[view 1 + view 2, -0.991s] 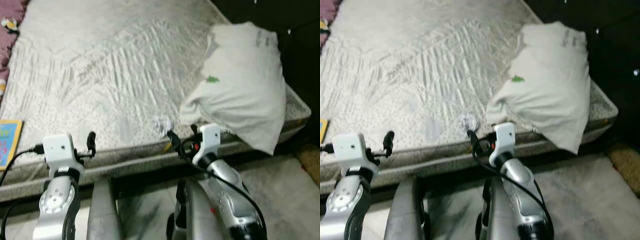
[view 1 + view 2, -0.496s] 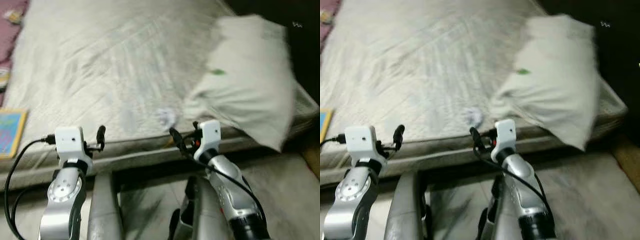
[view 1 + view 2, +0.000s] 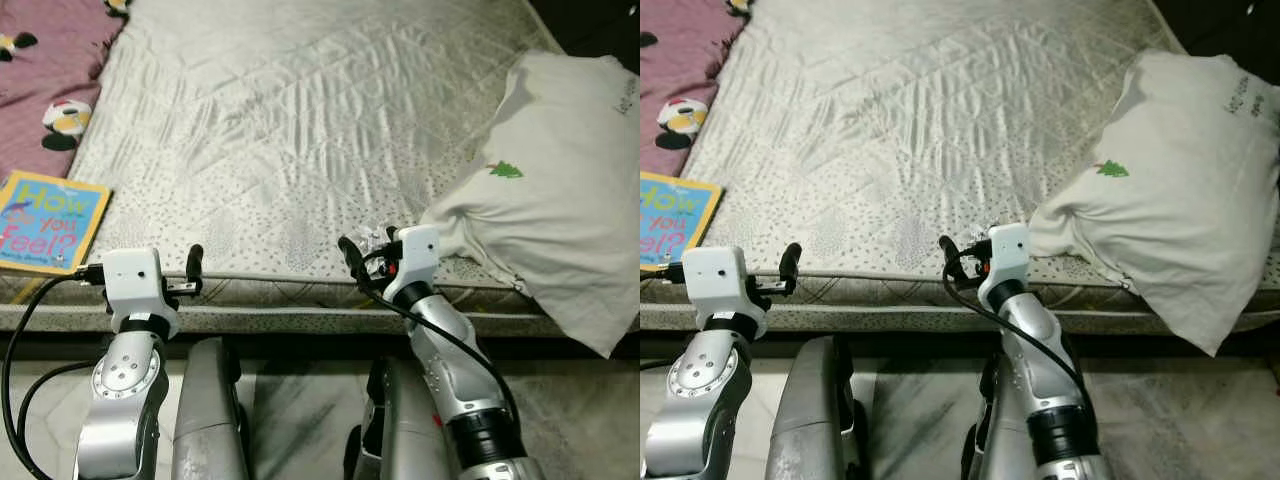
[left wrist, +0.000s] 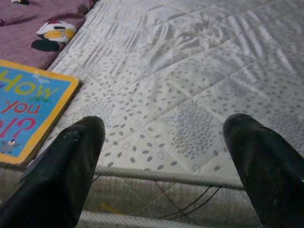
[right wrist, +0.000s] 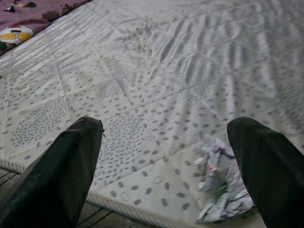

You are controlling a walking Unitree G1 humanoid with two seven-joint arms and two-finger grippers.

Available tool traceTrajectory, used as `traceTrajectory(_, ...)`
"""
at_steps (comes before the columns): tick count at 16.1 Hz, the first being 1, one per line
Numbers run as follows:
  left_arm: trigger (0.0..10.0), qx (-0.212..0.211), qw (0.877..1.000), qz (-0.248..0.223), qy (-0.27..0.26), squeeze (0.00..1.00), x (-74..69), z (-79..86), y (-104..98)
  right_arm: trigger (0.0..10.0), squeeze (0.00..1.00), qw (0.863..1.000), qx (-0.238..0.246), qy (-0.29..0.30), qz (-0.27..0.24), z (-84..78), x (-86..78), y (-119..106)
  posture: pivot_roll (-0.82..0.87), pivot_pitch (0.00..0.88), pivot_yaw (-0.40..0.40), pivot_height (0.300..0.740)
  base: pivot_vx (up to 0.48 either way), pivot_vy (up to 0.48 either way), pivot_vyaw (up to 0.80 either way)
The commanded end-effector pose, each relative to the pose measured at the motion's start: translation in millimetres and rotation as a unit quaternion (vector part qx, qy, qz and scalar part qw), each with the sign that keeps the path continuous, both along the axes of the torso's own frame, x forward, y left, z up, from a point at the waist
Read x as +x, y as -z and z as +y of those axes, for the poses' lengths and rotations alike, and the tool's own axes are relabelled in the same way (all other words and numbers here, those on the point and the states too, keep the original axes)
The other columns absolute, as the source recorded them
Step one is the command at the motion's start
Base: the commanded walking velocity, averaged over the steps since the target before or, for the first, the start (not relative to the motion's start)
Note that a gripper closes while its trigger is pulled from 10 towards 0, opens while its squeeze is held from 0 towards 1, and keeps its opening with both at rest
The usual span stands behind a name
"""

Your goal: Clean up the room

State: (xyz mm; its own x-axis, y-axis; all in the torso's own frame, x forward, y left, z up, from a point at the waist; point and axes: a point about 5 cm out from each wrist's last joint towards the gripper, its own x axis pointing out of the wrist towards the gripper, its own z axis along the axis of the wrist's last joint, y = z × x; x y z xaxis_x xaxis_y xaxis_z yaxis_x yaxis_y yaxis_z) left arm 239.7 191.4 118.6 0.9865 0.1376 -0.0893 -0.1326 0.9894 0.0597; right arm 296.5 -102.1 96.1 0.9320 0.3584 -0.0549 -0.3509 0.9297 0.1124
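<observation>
Both pincers, left (image 4: 161,156) and right (image 5: 164,161), gape wide, empty (crumpled wrapper (image 5: 219,183) near right).

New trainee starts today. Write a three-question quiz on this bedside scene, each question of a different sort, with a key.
1. True or false: the right tool is shut on the crumpled wrapper.
2. Which thing hangs over the mattress edge on the robot's right? A) the pillow B) the book C) the purple blanket
3. Fill in: the book lies nearest the ____ tool.

Key: 1 false, both tools are open and hold nothing; the wrapper lies on the mattress just ahead of the right one. 2 A. 3 left.
</observation>
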Motion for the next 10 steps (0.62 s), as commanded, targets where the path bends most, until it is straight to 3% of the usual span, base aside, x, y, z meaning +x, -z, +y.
traceTrajectory(1, 10.0, 0.002, 1.000, 0.004, -0.001, 0.00, -2.4, -1.8, 3.7, 10.0, 0.00, 1.000, 0.001, 0.013, 0.008, -2.2, -0.1, 4.3, 0.10, 0.153, -0.088, 0.554, 0.000, 0.000, 0.00)
traceTrajectory(5, 10.0, -0.019, 0.999, 0.044, 0.000, 0.00, -6.7, -0.2, 13.2, 10.0, 0.00, 0.999, -0.013, 0.033, 0.020, -4.9, 1.8, 9.9, 0.10, 0.166, -0.087, 0.554, 0.000, 0.000, 0.00)
traceTrajectory(10, 10.0, -0.007, 0.999, 0.049, -0.007, 0.00, -13.2, 6.0, 11.8, 10.0, 0.00, 0.999, -0.002, 0.035, 0.036, 1.6, 1.5, 17.6, 0.12, 0.206, -0.071, 0.499, 0.000, 0.000, 0.00)
